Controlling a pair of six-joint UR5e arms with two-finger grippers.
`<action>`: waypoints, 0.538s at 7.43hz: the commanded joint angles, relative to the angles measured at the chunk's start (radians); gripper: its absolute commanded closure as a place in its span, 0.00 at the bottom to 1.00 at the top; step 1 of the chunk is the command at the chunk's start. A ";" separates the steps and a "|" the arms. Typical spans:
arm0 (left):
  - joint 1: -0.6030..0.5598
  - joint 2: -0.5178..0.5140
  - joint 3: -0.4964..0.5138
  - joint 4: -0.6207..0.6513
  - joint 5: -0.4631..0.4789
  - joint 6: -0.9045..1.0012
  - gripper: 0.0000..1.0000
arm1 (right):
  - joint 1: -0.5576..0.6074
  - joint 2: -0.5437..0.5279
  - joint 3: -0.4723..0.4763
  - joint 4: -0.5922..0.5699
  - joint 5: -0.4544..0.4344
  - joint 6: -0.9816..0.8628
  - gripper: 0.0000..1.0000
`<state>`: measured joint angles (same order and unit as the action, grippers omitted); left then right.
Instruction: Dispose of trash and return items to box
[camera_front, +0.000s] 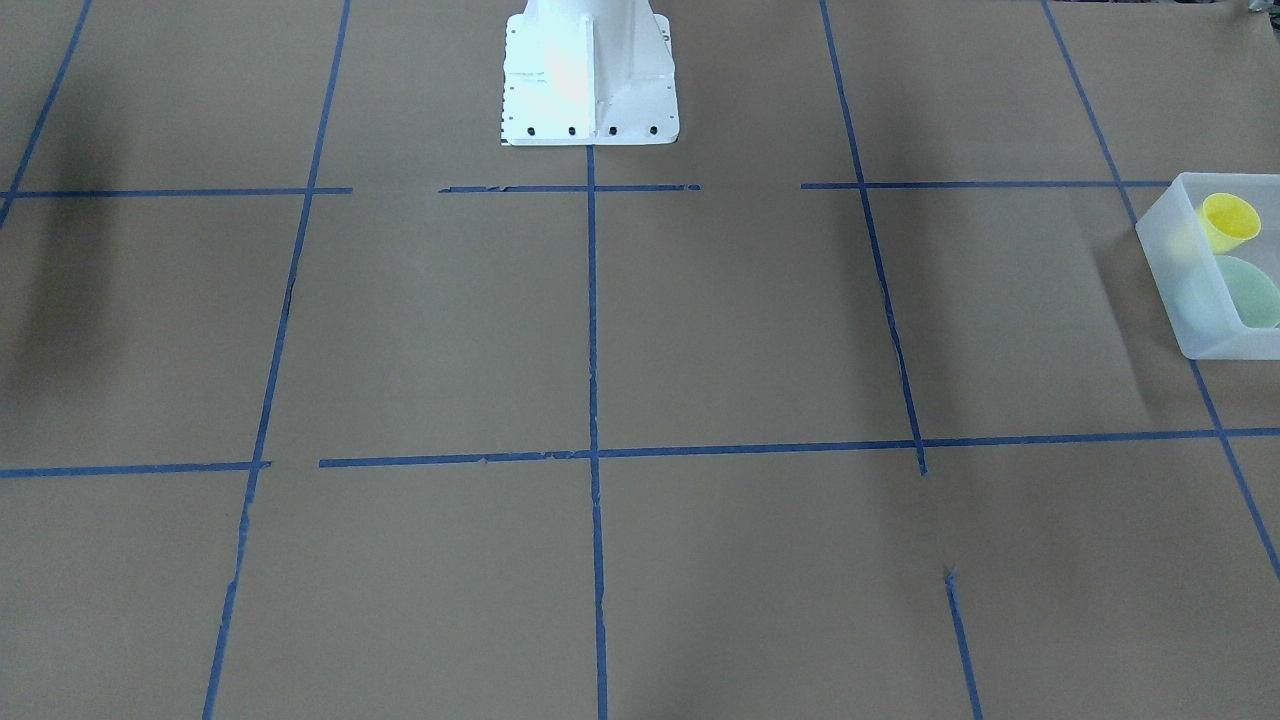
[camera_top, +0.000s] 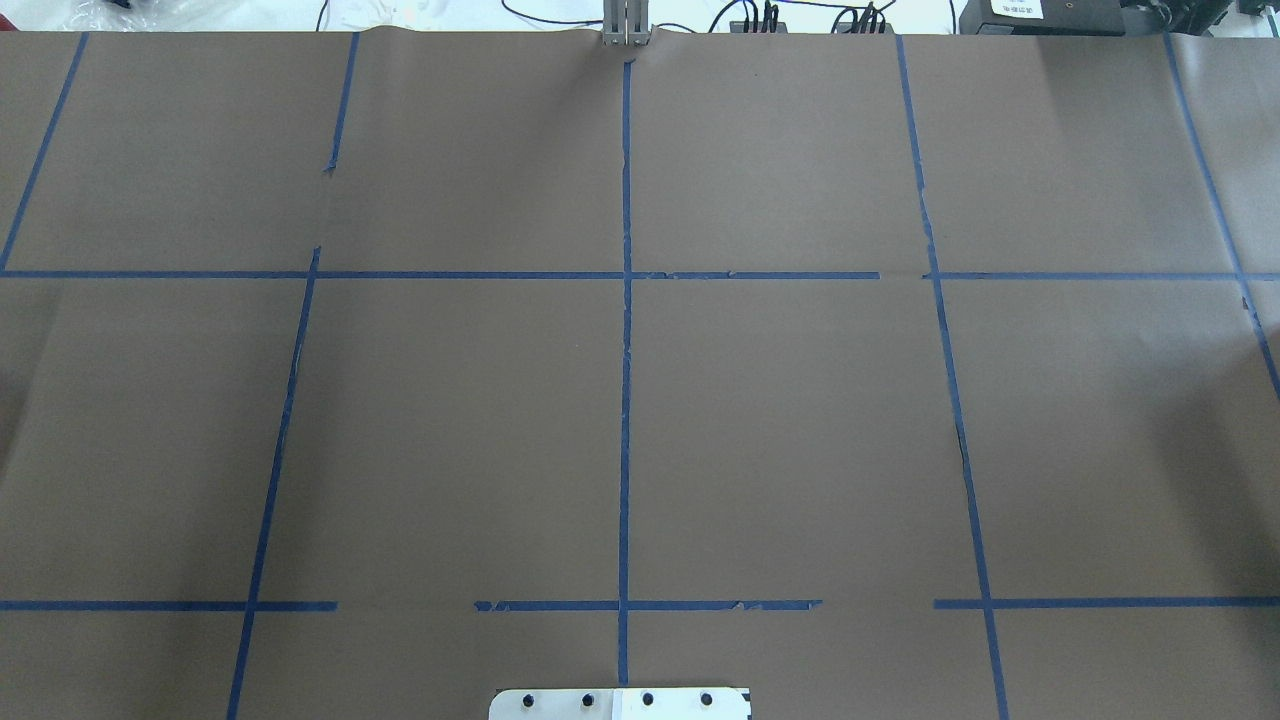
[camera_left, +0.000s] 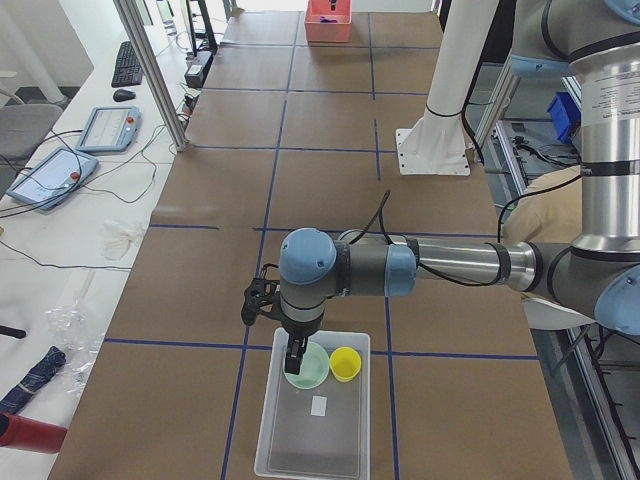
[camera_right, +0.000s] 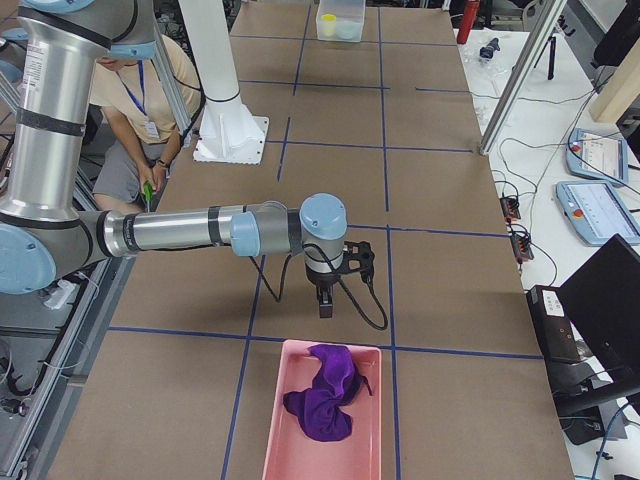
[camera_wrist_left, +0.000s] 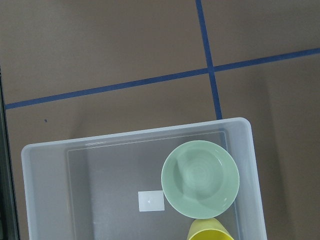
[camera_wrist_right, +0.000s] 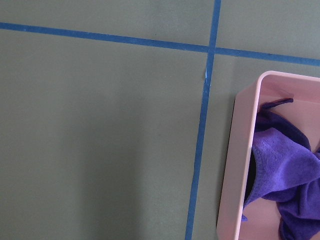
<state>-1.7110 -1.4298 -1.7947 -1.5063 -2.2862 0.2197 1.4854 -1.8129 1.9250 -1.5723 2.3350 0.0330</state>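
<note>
Plainly the bowl (camera_wrist_left: 200, 179) and cup (camera_wrist_left: 210, 231) sit inside the box (camera_wrist_left: 45, 190), with the cup at the bowl's six o'clock in the left wrist view. Whether the left gripper (camera_left: 293, 364) or right gripper (camera_right: 325, 308) is released or clenched, I cannot tell.

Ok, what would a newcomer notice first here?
A frosted bin at the left end of the table holds a green bowl and a yellow cup, the left gripper hanging above it. At the other end, a pink tray holds a crumpled purple cloth, the right gripper just short of it.
</note>
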 joint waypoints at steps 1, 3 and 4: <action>0.001 0.006 -0.008 -0.002 0.005 -0.005 0.00 | 0.000 0.000 -0.011 0.000 0.001 0.004 0.00; 0.002 0.005 -0.012 -0.006 -0.001 -0.003 0.00 | 0.000 -0.006 -0.018 0.000 0.006 0.002 0.00; 0.002 0.003 -0.012 -0.008 -0.004 -0.003 0.00 | 0.000 -0.006 -0.020 0.000 0.007 0.002 0.00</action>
<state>-1.7092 -1.4255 -1.8057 -1.5116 -2.2864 0.2158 1.4849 -1.8172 1.9072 -1.5723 2.3396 0.0358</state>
